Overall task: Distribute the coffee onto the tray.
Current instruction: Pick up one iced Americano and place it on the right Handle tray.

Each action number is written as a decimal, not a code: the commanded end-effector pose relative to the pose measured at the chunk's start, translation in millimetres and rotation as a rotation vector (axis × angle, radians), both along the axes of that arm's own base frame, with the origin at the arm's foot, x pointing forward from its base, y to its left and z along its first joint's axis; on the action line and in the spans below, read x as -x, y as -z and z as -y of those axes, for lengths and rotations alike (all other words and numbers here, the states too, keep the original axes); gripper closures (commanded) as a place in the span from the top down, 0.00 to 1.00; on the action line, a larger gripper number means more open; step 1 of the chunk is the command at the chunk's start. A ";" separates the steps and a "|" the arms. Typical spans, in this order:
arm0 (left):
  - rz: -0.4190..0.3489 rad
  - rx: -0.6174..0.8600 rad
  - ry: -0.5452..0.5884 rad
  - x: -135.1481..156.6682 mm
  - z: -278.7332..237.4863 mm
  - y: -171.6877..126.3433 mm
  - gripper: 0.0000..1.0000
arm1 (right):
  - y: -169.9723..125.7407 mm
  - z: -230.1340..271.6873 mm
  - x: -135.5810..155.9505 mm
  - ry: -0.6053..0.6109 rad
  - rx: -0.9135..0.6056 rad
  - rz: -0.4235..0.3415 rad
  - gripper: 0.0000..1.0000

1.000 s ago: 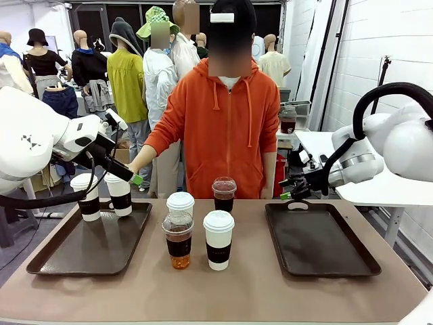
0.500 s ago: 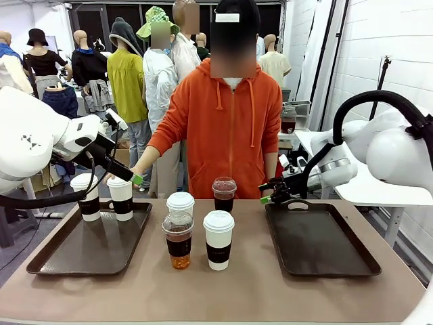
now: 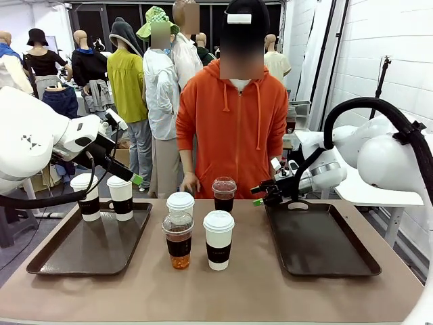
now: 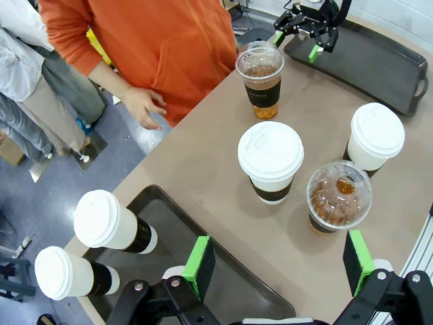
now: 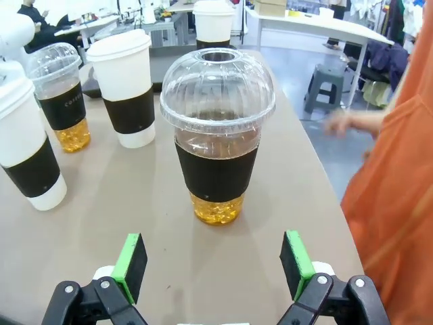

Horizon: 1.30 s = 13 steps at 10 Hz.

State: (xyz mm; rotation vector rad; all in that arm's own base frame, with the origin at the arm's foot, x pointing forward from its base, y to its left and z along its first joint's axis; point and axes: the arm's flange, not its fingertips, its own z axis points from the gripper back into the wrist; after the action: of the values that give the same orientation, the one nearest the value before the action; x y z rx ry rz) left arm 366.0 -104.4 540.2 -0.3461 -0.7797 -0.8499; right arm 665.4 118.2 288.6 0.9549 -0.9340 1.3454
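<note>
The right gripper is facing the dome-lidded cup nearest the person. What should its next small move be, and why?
Probably ease the right gripper forward until its fingers straddle the dome-lidded cup. In the right wrist view the jaws stand open, the cup sits centred ahead of the green pads, not yet between them, and nothing blocks the way.

Sleeve of the left-hand clear cup [image 5: 62, 95], right wrist view: one short line of small pale letters, seemingly "coffee", though it is not sharp enough to be sure.
Sleeve of the far clear cup [image 4: 260, 84], left wrist view: a short pale line of print, too small to read.
Sleeve of the front white cup [image 3: 218, 238], front view: a faint pale mark, illegible.
Shell of the left arm [image 3: 30, 142], front view: a small dark emblem of dots; no letters can be made out.
</note>
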 end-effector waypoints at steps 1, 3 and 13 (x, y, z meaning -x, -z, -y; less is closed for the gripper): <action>-0.005 0.014 0.009 -0.3 -2.0 2.1 1.00 | -1.5 -1.4 1.1 -0.001 0.001 0.001 1.00; -0.005 0.014 0.009 -0.3 -2.0 2.1 1.00 | -1.5 -1.4 1.1 -0.001 0.001 0.001 1.00; -0.005 0.014 0.009 -0.3 -2.0 2.1 1.00 | 36.5 -47.3 -22.2 -0.042 -0.167 -0.059 1.00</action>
State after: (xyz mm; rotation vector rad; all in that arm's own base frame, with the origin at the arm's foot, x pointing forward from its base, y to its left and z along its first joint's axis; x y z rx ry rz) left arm 366.0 -104.5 540.3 -0.3462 -0.7797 -0.8499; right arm 677.4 159.0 254.5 1.1061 -0.9908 1.2806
